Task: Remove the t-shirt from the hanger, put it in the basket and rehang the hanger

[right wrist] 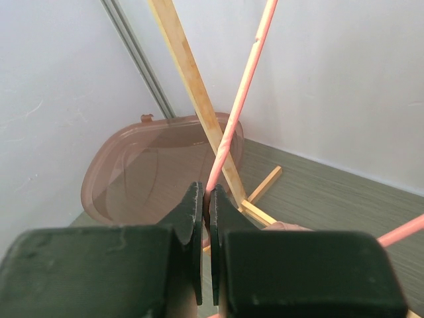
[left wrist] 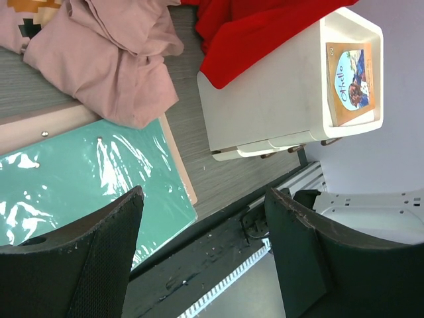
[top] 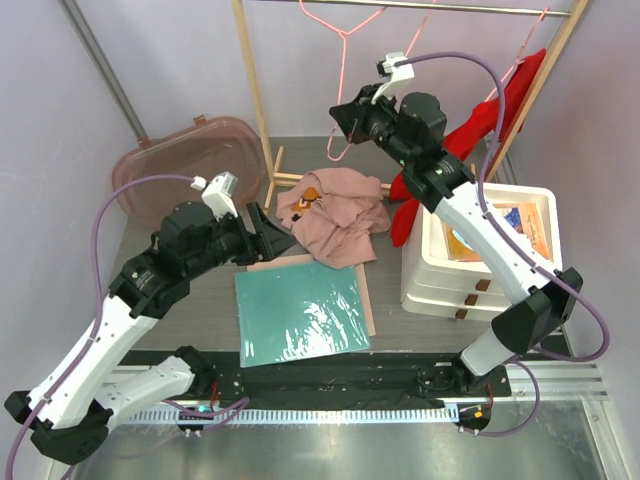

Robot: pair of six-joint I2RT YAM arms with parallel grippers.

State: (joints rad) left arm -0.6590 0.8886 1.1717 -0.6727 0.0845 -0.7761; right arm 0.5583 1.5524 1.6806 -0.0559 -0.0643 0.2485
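The pink t-shirt (top: 335, 215) is already off the hanger (top: 343, 70). It lies in a loose heap on the table (top: 388, 300), and its near edge overlaps the top of the green sheet (top: 300, 310). The hanger is bare wire and hangs below the rail (top: 450, 6) at the back.

The right gripper (top: 343, 118) has its jaws nearly closed and pinches the thin pink wire, which the right wrist view shows running up from between them. The left gripper (top: 268, 232) is spread wide and holds nothing. It hovers just beside the heap, above the far edge of the green sheet.

What seems to be left is letting go of the hanger cleanly. The wire is light and would likely swing, so the right arm should ease it to where it hangs by its own weight. Then it should part the jaws fully and back away straight along the finger line, clear of the wooden post (right wrist: 189, 79) close behind the wire. A sideways pull could drag the hook along the rail or off it; whether the hook sits firmly over the rail cannot be told from the top view. The left arm has no need to touch the shirt and can draw back without catching a fold
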